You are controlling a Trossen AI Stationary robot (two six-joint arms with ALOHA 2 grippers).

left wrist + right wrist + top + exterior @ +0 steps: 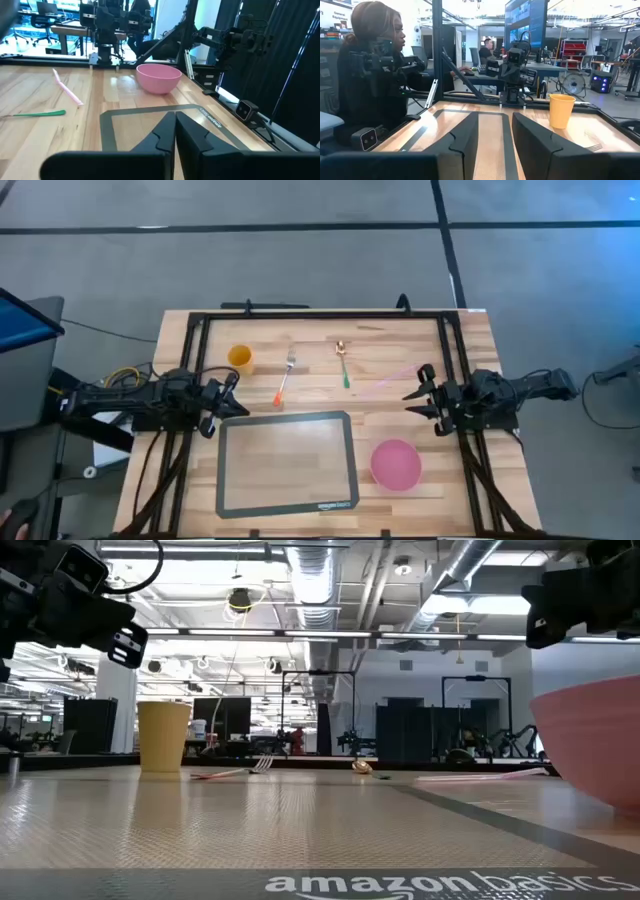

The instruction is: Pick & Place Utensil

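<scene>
Workshop setting, viewed across a pale wooden table (400, 340) framed by black rails, with desks, monitors and further robot rigs beyond; a seated person (367, 75) is seen at the left arm's side in the right wrist view. Listed on the table: a yellow cup (240, 359) at the far left; an orange-handled fork (284, 379) just beside it; a green-handled spoon (343, 363) near the far middle; a pink straw-like stick (385, 381) lying aslant towards the right (its nature cannot be told for certain); a grey-bordered mat (286, 463) at the near middle; a pink bowl (396, 463) just right of the mat, apparently empty. The left gripper (229, 395) is held above the table's left edge, level with the mat's far corner, its fingers (192, 137) pressed together on nothing. The right gripper (421, 393) is held above the right edge, beyond the bowl, its fingers (537, 137) set apart and empty. Progress is judged as nil: no utensil is grasped or touched, and both fork and spoon lie well apart from either gripper. The whole of the pick and the placing is left to be done (destination not indicated).
</scene>
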